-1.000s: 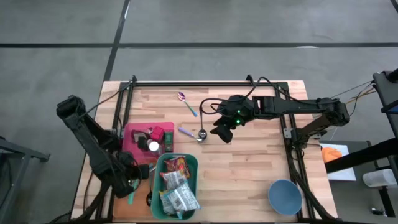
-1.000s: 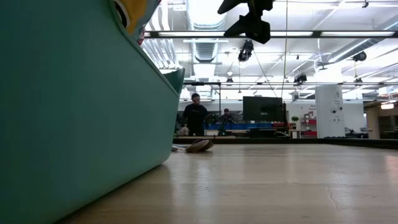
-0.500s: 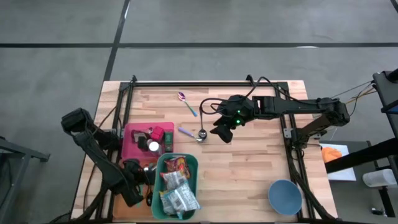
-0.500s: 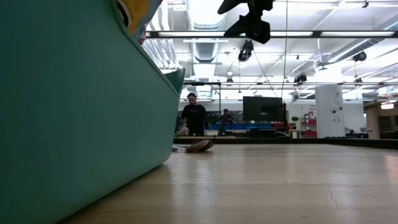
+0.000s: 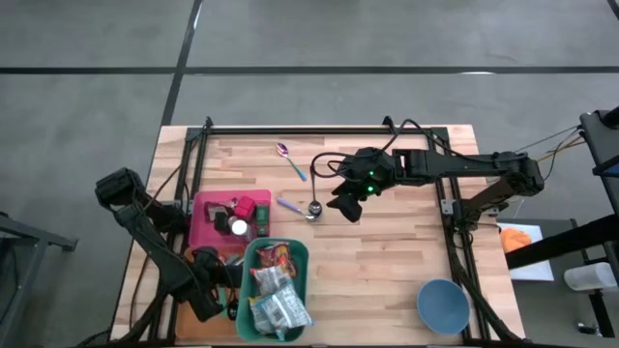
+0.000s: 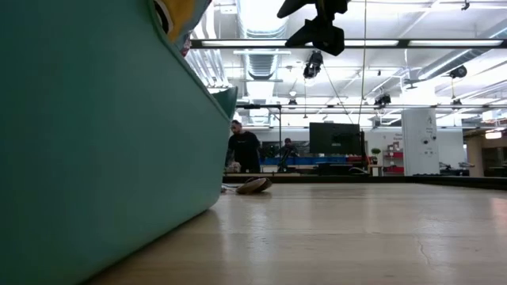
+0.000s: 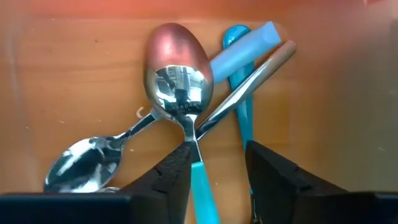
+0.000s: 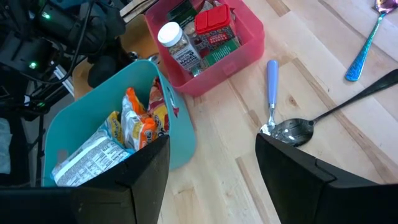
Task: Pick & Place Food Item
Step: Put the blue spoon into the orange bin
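Note:
Several food packets lie in a teal bin (image 5: 274,290) at the table's near edge, its wall filling the low view (image 6: 95,142). Behind it a pink bin (image 5: 232,217) holds a white-lidded jar (image 8: 175,43) and red packs. My left gripper (image 7: 217,155) stands open, pointing down over an orange tray (image 7: 74,74) of spoons left of the teal bin (image 5: 224,286). A teal-handled spoon (image 7: 180,87) lies between its fingers. My right gripper (image 5: 346,205) hangs open and holds nothing above the table's middle (image 8: 211,152). My left gripper has the spoon's teal handle (image 7: 200,180) lying close along one fingertip (image 7: 177,171); whether they touch, I cannot tell. The fingers come from above, pointing down, and the spoon lies flat on the tray across other spoons.
Two spoons lie on the bare wood near my right gripper, one blue-handled (image 8: 272,81) and one dark-handled (image 8: 298,129); a purple-bowled spoon (image 5: 290,159) lies farther back. A blue bowl (image 5: 443,305) sits at the near right corner. Free wood lies right of the teal bin.
My left gripper has gone down toward the orange tray at the near left corner, closing in on the teal bin's left side, and its fingers are now opening.

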`<state>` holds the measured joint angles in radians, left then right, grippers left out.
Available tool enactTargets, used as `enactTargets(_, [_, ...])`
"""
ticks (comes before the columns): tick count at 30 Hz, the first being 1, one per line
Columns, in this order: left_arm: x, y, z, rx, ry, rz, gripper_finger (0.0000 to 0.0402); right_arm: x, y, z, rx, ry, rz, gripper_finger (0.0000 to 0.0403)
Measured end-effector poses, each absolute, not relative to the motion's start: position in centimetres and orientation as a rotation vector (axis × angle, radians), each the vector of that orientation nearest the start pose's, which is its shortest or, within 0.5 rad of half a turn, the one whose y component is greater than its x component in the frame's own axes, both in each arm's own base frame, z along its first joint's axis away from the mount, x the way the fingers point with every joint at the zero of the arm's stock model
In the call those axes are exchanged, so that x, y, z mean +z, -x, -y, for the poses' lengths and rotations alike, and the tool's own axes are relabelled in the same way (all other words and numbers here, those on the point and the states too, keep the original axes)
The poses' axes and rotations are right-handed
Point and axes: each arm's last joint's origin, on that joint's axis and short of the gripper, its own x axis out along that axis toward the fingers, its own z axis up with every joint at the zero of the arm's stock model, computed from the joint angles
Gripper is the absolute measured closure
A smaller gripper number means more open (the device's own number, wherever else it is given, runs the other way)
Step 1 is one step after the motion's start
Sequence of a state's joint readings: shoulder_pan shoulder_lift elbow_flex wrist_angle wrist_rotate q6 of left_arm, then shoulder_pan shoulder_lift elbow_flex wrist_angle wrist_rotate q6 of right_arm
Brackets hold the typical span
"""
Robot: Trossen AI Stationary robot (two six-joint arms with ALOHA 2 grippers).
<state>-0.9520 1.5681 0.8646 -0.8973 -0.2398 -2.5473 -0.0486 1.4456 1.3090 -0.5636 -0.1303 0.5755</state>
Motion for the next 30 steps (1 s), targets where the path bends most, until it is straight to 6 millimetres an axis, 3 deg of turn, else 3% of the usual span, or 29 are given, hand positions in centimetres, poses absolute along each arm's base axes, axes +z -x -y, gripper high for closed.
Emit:
enactTargets(6, [16.9, -14.6, 19.3, 1.119, 1.216, -0.96, 0.0226, 32.9, -31.1, 1.1, -0.124, -0.614, -0.703, 0.017])
enactTargets(11, [20.2, -14.2, 18.7, 1.059, 1.195, -0.953, 0.0225, 32.9, -31.1, 1.1, -0.124, -0.614, -0.703, 0.017])
enactTargets(17, [24.6, -14.0, 17.2, 0.936, 1.114, -0.808, 0.0225, 32.9, -31.1, 1.1, -0.124, -0.614, -0.703, 0.017])
enactTargets(24, [27.8, -15.1, 13.5, 0.808, 1.075, -0.646, 0.0225, 32.9, -31.1, 1.1, -0.124, -0.614, -0.703, 0.017])
enactTargets(30, [30.1, -18.5, 8.9, 0.708, 0.97, -0.523, 0.0224, 32.9, -31.1, 1.1, -0.124, -0.614, -0.703, 0.017])
